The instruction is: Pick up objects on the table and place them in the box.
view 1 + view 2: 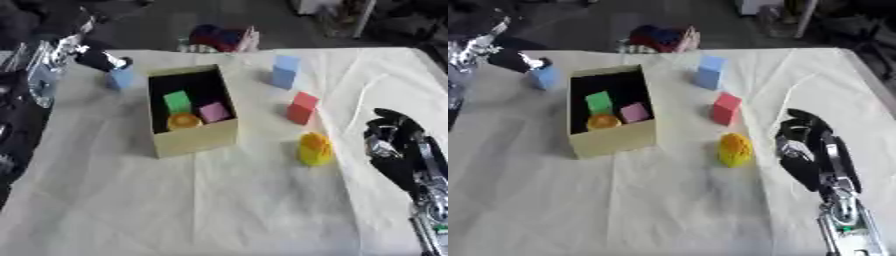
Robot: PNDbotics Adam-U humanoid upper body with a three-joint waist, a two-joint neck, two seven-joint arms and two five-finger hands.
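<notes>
An open tan box (pixel 196 140) stands left of centre and holds a green block (pixel 178 101), a pink block (pixel 214 112) and an orange round piece (pixel 184 120). At the box's far left corner, my left hand (pixel 98 59) is open above a small light blue block (pixel 121 79) that rests on the cloth. A taller blue block (pixel 284 71), a red block (pixel 302 107) and a yellow object (pixel 315 148) stand to the right of the box. Right of the yellow object and apart from it, my right hand (pixel 802 145) is idle, fingers relaxed and holding nothing.
A cream cloth (pixel 219 200) covers the table. A dark red and blue bundle (pixel 223 37) lies beyond the far edge. My left arm's silver parts (pixel 44 70) run along the left edge.
</notes>
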